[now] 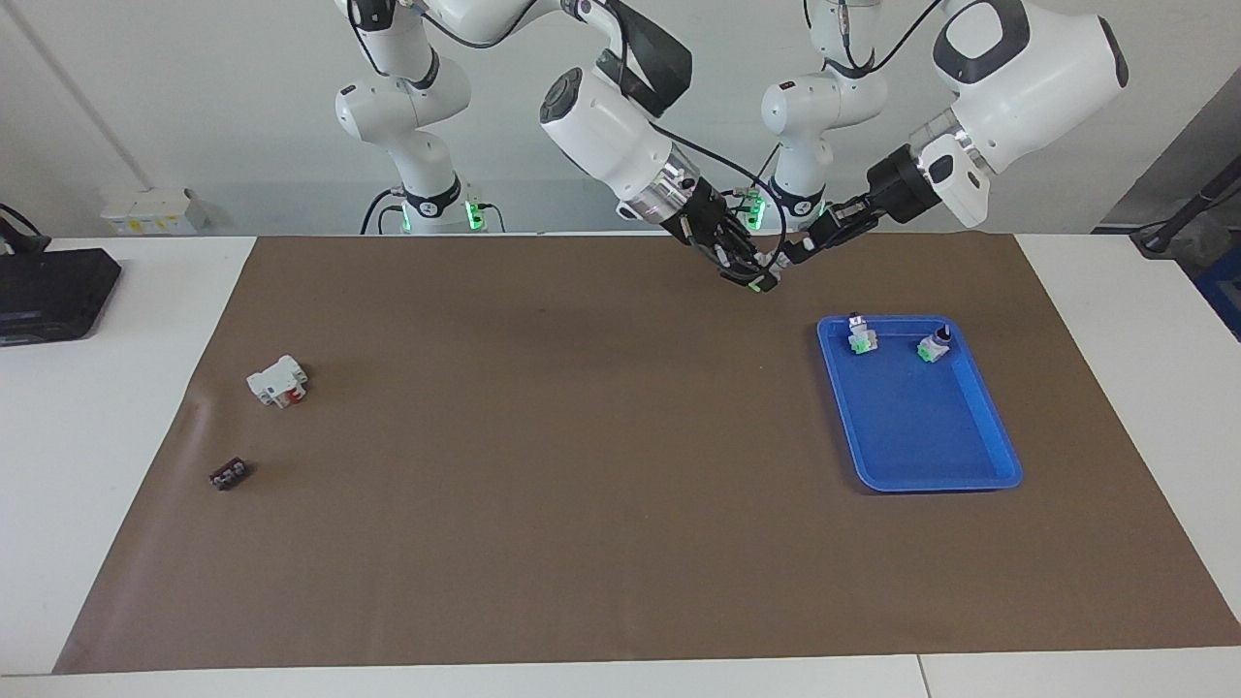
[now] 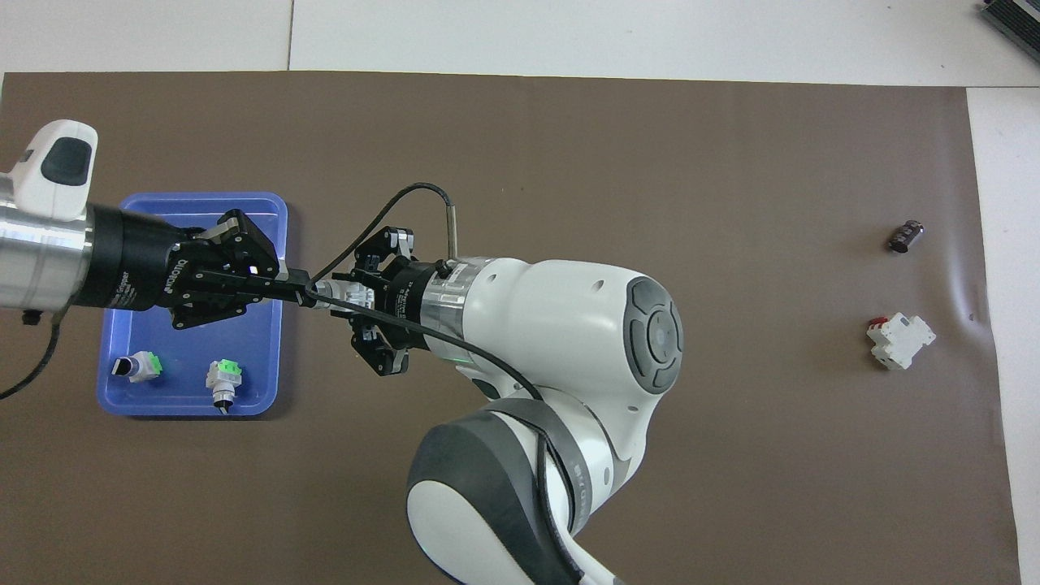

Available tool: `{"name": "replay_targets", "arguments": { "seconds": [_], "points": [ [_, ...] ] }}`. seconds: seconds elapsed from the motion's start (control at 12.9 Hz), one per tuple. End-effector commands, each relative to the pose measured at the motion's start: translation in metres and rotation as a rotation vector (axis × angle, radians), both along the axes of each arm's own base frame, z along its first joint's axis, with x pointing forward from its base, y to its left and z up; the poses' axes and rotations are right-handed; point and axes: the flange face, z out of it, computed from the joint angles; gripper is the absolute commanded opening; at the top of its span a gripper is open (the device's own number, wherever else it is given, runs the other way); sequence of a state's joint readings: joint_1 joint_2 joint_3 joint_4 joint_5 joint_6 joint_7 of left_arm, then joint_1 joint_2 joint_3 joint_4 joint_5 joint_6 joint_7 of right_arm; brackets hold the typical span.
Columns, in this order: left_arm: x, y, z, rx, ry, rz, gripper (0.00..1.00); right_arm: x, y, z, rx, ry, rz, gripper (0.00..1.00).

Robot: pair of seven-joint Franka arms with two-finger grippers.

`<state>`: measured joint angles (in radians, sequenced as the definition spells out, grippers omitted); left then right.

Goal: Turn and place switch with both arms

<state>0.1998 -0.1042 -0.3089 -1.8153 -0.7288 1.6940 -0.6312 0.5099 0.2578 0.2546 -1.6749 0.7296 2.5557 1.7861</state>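
A brown mat (image 1: 582, 504) is spread over the white table (image 1: 87, 543). Toward the left arm's end, a blue tray (image 1: 931, 456) is set on the mat, and 2 small white-and-green parts (image 1: 860, 336) (image 1: 933, 347) are held in its end nearer the robots, side by side and apart. Toward the right arm's end, a white block with a red part (image 1: 277, 381) and a tiny black ribbed block (image 1: 229, 474) are laid on the mat, the black one farther from the robots. A black box (image 1: 48, 291) is seen on the bare table.
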Motion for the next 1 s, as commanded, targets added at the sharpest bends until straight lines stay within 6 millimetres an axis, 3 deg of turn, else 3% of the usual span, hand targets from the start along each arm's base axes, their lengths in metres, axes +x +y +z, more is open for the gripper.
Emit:
{"name": "replay_targets", "arguments": {
  "seconds": [0.0,0.39,0.93],
  "points": [
    [-0.0147,0.0086,0.0024,0.045,0.146,0.123,0.00,0.0035,-0.0119,0.0005,-0.011,-0.004,-0.011,0.00],
    [-0.0212,0.0026,0.0088,0.071,0.307,0.326,0.00,0.0029,-0.0121,0.0003,-0.014,0.003,-0.005,0.00],
    [-0.0190,0.0034,0.0107,0.068,0.305,0.354,0.00,0.0029,-0.0121,0.0003,-0.014,0.003,-0.005,0.00]
  ]
}}
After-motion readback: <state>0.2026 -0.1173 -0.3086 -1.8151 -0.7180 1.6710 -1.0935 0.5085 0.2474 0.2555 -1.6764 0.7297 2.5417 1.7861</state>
